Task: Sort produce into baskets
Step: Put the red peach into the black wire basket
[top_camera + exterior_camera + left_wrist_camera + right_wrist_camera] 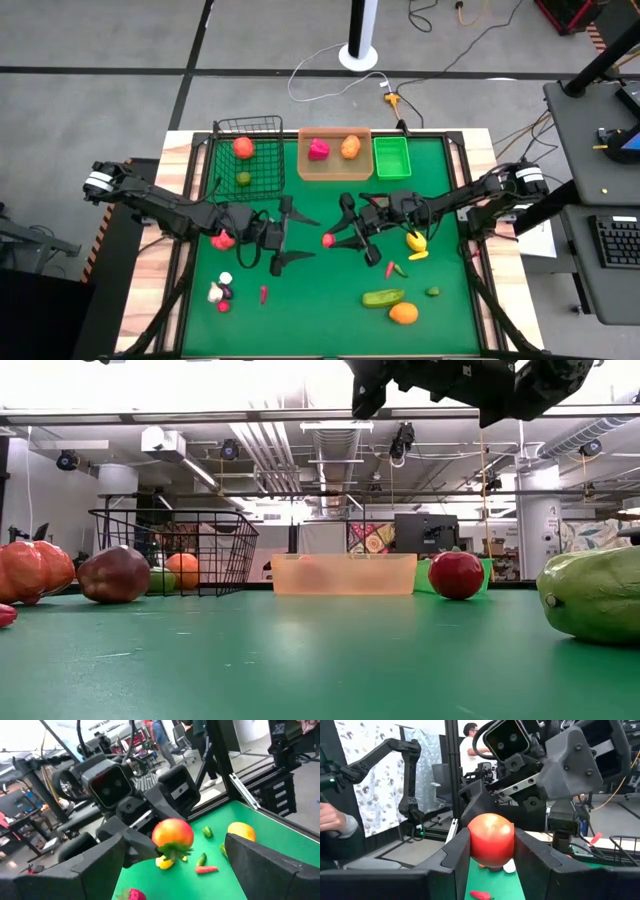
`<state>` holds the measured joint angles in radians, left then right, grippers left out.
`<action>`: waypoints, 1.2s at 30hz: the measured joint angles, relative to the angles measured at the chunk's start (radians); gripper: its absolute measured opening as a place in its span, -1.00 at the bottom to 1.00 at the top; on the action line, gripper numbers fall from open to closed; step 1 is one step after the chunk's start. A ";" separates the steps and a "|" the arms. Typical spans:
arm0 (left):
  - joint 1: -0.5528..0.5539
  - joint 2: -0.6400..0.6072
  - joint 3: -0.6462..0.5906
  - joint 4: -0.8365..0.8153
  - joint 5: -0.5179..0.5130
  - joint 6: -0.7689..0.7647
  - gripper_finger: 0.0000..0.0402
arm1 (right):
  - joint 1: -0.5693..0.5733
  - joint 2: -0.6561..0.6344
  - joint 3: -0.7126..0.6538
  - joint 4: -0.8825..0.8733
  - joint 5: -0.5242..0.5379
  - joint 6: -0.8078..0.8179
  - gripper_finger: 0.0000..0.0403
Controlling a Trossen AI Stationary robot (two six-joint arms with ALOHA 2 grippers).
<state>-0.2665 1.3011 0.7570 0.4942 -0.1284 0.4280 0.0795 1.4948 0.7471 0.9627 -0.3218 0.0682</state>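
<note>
Right end effector [333,238] pinches a red round fruit [491,839] across its widest girth, at desk centre. Judged light, rigid, smooth, liable to slip. Left end effector [296,237], at its 9 o'clock, stands spread, empty.

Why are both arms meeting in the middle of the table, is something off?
Nothing looks spilled or broken. The right gripper holds a red tomato up off the green mat, facing the open left gripper. That looks like a handover, though I can't be sure.
</note>
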 joint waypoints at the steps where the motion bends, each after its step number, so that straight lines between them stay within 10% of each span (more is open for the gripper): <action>1: 0.000 0.008 0.000 0.022 0.005 0.006 0.61 | 0.000 0.000 0.000 0.000 0.000 0.003 -0.37; 36: 0.011 0.194 0.065 0.173 -0.043 0.111 0.50 | -0.011 0.000 0.004 0.012 0.009 0.096 -0.37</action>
<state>-0.2550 1.4951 0.8223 0.6670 -0.1716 0.5390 0.0689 1.4944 0.7513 0.9747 -0.3131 0.1645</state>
